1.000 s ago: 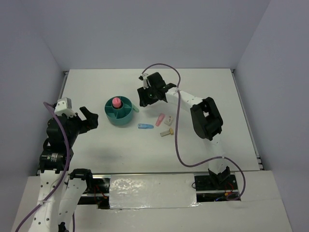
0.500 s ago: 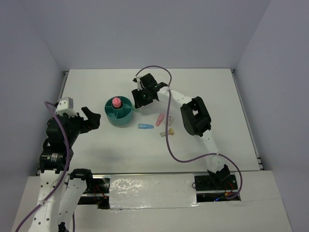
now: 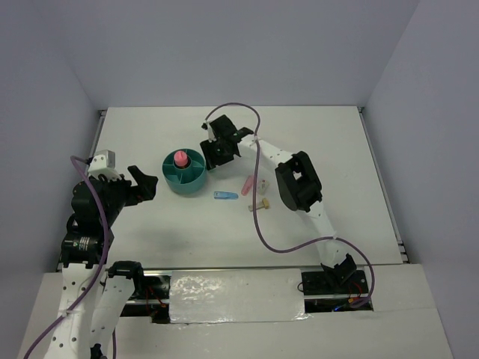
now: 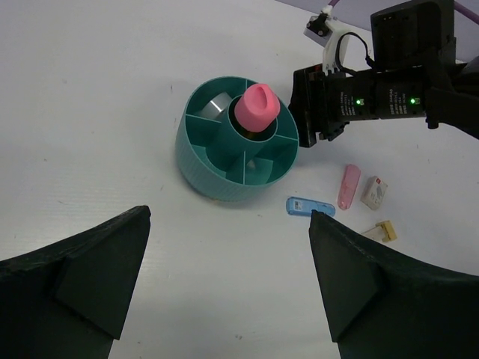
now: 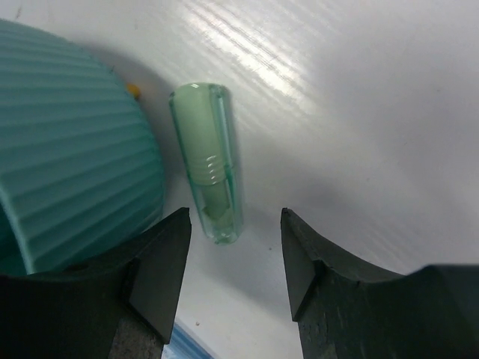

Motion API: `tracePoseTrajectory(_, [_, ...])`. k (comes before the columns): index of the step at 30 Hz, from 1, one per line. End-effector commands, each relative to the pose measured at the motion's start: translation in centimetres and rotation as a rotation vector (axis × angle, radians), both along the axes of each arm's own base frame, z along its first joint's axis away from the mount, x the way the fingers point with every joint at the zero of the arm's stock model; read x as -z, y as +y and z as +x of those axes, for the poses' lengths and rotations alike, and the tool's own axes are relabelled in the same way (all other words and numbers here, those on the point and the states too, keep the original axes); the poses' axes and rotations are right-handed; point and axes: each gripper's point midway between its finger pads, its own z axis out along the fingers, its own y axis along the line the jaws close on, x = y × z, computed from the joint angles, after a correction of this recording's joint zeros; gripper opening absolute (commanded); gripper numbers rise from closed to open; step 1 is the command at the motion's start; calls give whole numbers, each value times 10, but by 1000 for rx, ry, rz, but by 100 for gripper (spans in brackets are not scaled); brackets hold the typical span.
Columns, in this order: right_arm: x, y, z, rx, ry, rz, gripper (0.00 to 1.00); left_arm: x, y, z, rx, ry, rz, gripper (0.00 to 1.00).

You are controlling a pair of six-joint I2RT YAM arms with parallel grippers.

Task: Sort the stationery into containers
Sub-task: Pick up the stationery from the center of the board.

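- Green clear-plastic piece (image 5: pixel 208 164) lies flat on the table, just beside the ribbed outer wall of the teal organiser (image 5: pixel 75 172), on its right side and outside every compartment.
- The right gripper (image 5: pixel 233 224) is spread open and grasps nothing. Its two fingers stand on either side of the piece's end that points away from the organiser's rim.
- Risk: the fingers reach only this end, so closing there may pinch the piece off-centre. It could then swing or slip out during the lift.
- Risk: the piece looks round and smooth, so a touch from one finger first may roll it against the organiser wall or away from it.
- Risk: the finger on the organiser's side is very near the wall. Going down further could strike the wall and push the organiser, with the pink glue stick (image 4: pixel 260 107) in its central cup.
- The left gripper (image 4: pixel 228 217) is also open and empty, well apart from the organiser on its left, so it seems no danger.
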Motion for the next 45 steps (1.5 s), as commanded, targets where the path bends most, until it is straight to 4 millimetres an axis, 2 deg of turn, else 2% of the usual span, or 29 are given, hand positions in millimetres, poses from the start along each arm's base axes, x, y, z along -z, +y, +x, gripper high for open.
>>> tracePoseTrajectory(1, [-3, 3, 10, 7, -35, -45, 58, -11, -5, 5, 35, -48, 3, 99])
tracePoseTrajectory(2, [4, 4, 9, 2, -32, -61, 58, -10, -6, 5, 37, -47, 4, 99])
tracePoseTrajectory(3, [0, 4, 10, 0, -34, -66, 58, -10, -5, 5, 37, -45, 3, 99])
tracePoseTrajectory(8, [10, 2, 8, -3, -17, -89, 56, -10, -6, 4, 40, -45, 3, 99])
tracePoseTrajectory(10, [15, -1, 7, 2, -13, -102, 51, -10, -6, 5, 40, -44, 3, 99])
tracePoseTrajectory(12, [19, -3, 5, 3, -10, -113, 38, -9, -6, 5, 40, -42, 3, 99])
tracePoseTrajectory(14, [20, -7, 5, 8, -13, -117, 36, -9, -6, 5, 38, -42, 3, 99])
tracePoseTrajectory(18, [22, -13, 3, 7, -21, -147, 36, -9, -7, 5, 43, -43, 3, 99])
tracePoseTrajectory(21, [30, -29, 1, 31, -18, -221, 37, -8, -7, 5, 46, -40, 2, 99])
tracePoseTrajectory(22, [27, -30, 2, 35, -24, -219, 38, -9, -7, 5, 48, -40, 2, 99])
tracePoseTrajectory(23, [29, -39, 0, 55, -32, -255, 41, -7, -8, 5, 49, -35, 1, 99])
tracePoseTrajectory(29, [31, -43, -5, 52, -8, -272, 44, -7, -7, 5, 44, -33, 1, 99])
tracePoseTrajectory(30, [31, -41, -5, 50, -7, -271, 40, -7, -7, 5, 43, -35, 1, 99])
tracePoseTrajectory(32, [33, -42, -4, 51, -5, -273, 37, -7, -6, 5, 41, -33, 2, 99])
tracePoseTrajectory(33, [31, -40, -2, 51, -8, -265, 31, -7, -6, 5, 41, -33, 2, 99])
tracePoseTrajectory(37, [29, -31, 0, 31, -27, -216, 18, -7, -7, 5, 43, -32, 2, 99])
tracePoseTrajectory(39, [33, -33, -5, 31, -16, -205, 14, -6, -7, 5, 44, -32, 1, 99])
tracePoseTrajectory(40, [22, -34, -4, 53, -29, -187, 13, -6, -8, 6, 49, -32, 0, 99])
tracePoseTrajectory(41, [28, -41, -7, 70, -22, -192, 13, -7, -9, 6, 58, -33, -3, 99])
tracePoseTrajectory(42, [24, -45, -7, 92, -29, -178, 12, -5, -10, 7, 65, -29, -5, 99])
tracePoseTrajectory(43, [-8, -43, 3, 134, -88, -106, 12, -8, -15, 7, 91, -37, -15, 99])
tracePoseTrajectory(44, [4, -55, -10, 148, -61, -118, 11, -9, -18, 8, 106, -38, -22, 99])
tracePoseTrajectory(45, [-27, -56, -11, 167, -106, -65, 11, -10, -22, 9, 121, -35, -37, 99])
